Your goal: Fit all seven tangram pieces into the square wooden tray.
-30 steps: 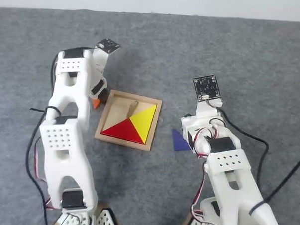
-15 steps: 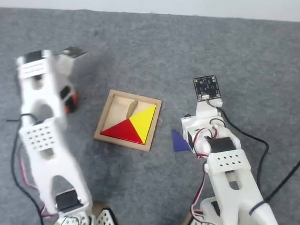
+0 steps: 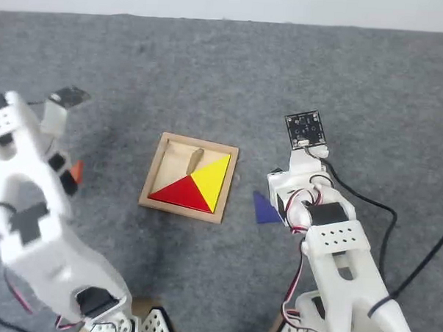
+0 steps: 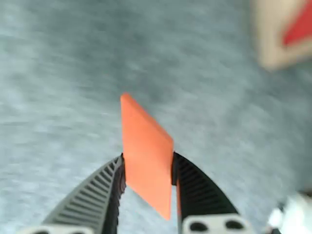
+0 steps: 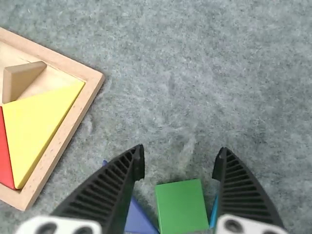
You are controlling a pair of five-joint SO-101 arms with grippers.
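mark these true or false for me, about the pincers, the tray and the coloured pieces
1. The left pincer is shut on the orange piece. True.
2. The tray holds all seven pieces. False: the orange piece, the green piece and the blue piece are outside it.
3. The right pincer grips the green piece. False: its jaws stand open, wider than the piece.
4. The red triangle and the yellow triangle lie edge to edge in the tray. True.
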